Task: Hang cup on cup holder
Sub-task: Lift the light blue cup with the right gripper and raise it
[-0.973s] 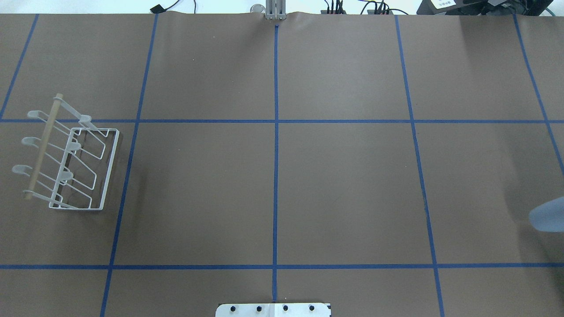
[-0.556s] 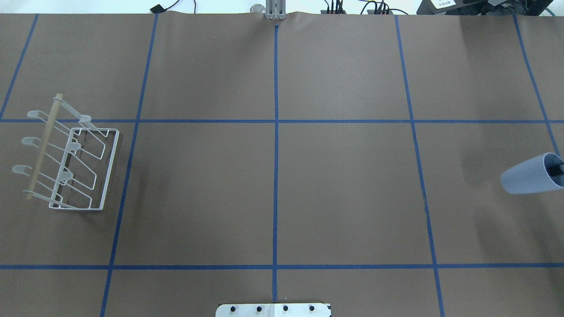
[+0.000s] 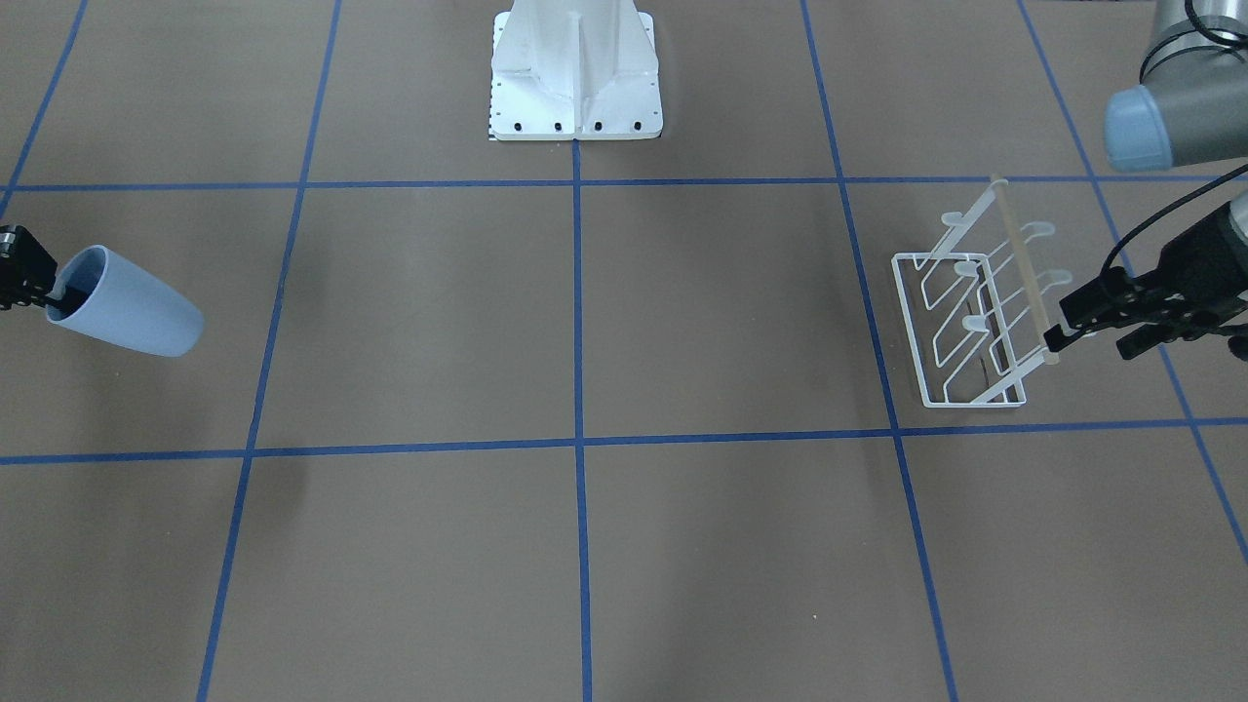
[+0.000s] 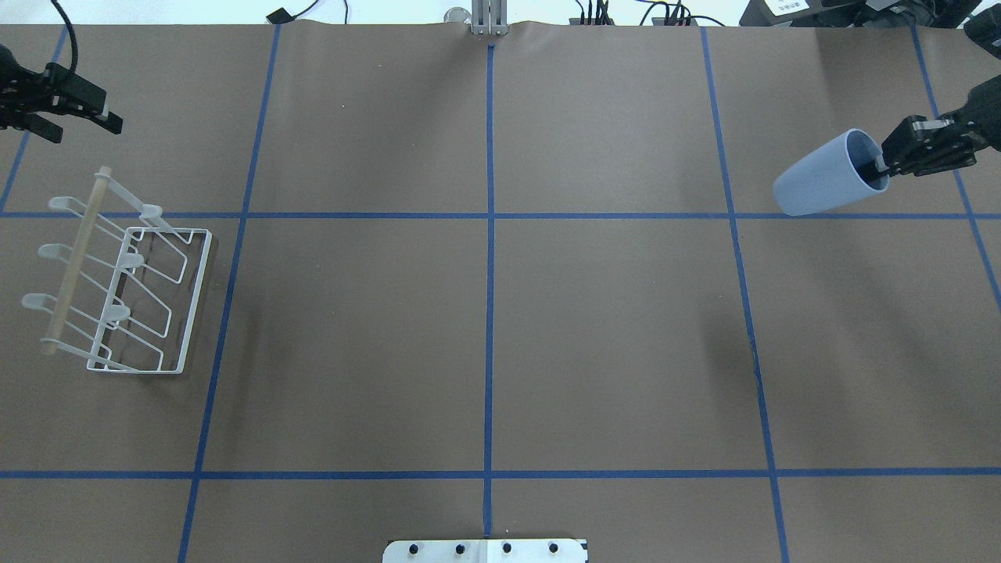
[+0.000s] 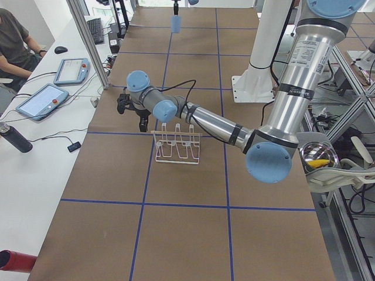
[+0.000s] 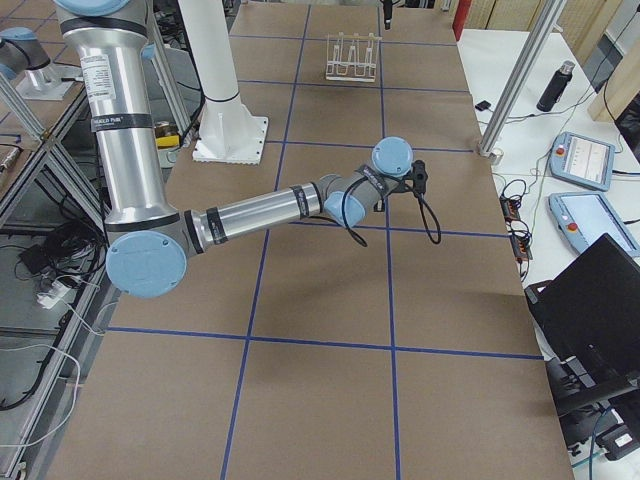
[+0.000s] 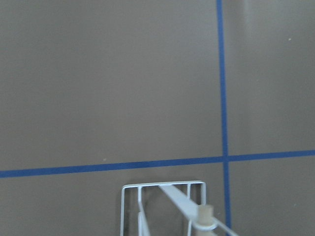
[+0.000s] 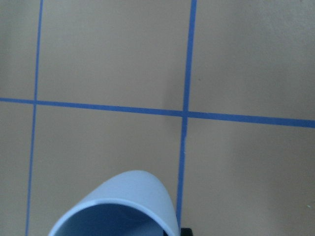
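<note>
The pale blue cup (image 4: 825, 178) hangs tilted in the air at the far right, its rim toward my right gripper (image 4: 882, 164). That gripper is shut on the rim, with one finger inside the cup. The cup also shows in the front view (image 3: 127, 307) and the right wrist view (image 8: 123, 206). The white wire cup holder (image 4: 129, 297) with its wooden dowel stands at the left, with no cup on it; it also shows in the front view (image 3: 965, 331). My left gripper (image 4: 86, 121) is open and empty, in the air beyond the holder's far end.
The white pedestal base (image 3: 575, 73) stands at the robot's side of the table, in the middle. Blue tape lines grid the brown table. A side desk with tablets (image 5: 44, 99) and a bottle (image 5: 14, 137) runs along the far edge.
The cup, held by my right gripper, has moved from the right edge toward the far side and slightly left. My left gripper has come into view at the far left.
</note>
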`<move>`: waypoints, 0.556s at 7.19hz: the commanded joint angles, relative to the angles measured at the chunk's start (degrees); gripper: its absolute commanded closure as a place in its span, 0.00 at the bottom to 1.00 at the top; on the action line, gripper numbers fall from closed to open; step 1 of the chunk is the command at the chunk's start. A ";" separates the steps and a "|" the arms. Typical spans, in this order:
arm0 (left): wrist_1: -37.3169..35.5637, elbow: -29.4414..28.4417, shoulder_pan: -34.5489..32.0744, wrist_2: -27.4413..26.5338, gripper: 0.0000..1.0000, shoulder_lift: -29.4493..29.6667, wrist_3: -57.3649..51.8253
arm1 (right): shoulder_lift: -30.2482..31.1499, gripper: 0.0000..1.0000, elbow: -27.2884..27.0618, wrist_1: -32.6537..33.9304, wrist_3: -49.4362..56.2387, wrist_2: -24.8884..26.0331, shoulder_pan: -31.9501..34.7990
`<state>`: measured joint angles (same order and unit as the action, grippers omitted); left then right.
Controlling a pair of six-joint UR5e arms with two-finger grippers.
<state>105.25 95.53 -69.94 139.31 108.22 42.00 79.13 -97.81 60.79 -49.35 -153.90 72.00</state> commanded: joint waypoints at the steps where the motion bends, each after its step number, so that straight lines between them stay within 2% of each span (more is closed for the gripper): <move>1: 1.87 -0.26 3.56 -4.46 0.02 3.75 7.72 | -4.86 1.00 -0.97 -0.32 -11.86 3.40 -0.80; 2: 3.36 -0.52 4.10 -5.19 0.02 3.75 8.44 | -4.86 1.00 -2.37 -1.28 -14.96 8.82 -1.50; 4: 3.47 -0.34 4.72 -5.55 0.02 4.36 8.97 | -4.78 1.00 -1.25 -16.14 -30.54 22.96 -9.28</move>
<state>108.39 95.17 -65.67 134.09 112.07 50.31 74.41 -99.63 53.61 -70.19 -139.32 67.46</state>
